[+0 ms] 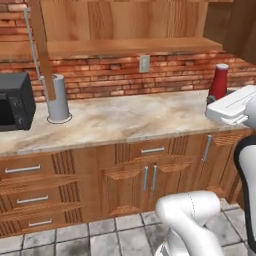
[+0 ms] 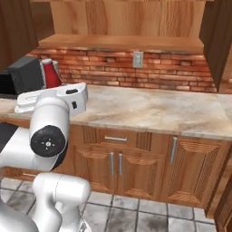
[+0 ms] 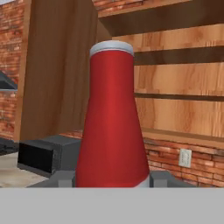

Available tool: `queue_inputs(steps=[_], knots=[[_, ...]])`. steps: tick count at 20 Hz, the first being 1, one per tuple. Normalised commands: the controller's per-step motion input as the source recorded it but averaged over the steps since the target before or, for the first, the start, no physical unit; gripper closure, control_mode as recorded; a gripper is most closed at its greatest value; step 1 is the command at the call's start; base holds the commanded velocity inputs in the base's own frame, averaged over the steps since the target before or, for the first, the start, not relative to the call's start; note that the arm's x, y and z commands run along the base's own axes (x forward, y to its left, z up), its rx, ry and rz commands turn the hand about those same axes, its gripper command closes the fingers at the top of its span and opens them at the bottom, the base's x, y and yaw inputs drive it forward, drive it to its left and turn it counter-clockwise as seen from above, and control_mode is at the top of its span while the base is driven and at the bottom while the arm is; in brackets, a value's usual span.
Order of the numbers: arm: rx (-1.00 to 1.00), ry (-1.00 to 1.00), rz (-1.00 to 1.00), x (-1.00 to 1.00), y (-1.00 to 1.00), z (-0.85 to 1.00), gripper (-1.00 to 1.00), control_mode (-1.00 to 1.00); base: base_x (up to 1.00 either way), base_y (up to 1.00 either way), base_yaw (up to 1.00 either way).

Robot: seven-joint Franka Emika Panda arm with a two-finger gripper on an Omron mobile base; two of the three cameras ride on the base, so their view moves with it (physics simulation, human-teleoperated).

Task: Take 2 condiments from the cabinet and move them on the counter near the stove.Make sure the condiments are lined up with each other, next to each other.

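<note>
A slim red bottle (image 3: 113, 122) with a pale cap, one of the condiments, stands upright between my fingertips (image 3: 65, 178). My gripper (image 3: 112, 179) is shut on its wide lower body. The left base view has the bottle (image 1: 218, 82) at the far right of the beige counter (image 1: 125, 120), behind my white hand (image 1: 230, 107). From the right base view it (image 2: 50, 72) is at the left, over the counter (image 2: 158, 108). Its base is hidden, so contact with the counter cannot be told. The brown cabinet shelf (image 1: 125, 47) hangs above. The stove's edge is in view at the far left of the hand view.
A dark microwave (image 1: 15, 102) sits at the counter's left end, with a grey paper towel roll (image 1: 58, 97) beside it. An open cabinet door (image 1: 42, 50) hangs edge-on above the roll. A wall outlet (image 1: 144, 63) is set in the brick backsplash. Drawers and doors run below.
</note>
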Motion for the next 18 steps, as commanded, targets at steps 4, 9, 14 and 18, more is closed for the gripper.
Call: queue_inputs(steps=[4,9,14,18], knots=[[0.00,0.00,0.00,0.00,0.00,0.00,1.00,1.00,-0.21,0.86,0.00],[0.00,0.00,0.00,0.00,0.00,0.00,1.00,1.00,-0.06,1.00,0.00],[0.00,0.00,0.00,0.00,0.00,0.00,1.00,1.00,-0.34,0.92,0.00],[0.00,0.00,0.00,0.00,0.00,0.00,1.00,1.00,-0.22,0.90,0.00]])
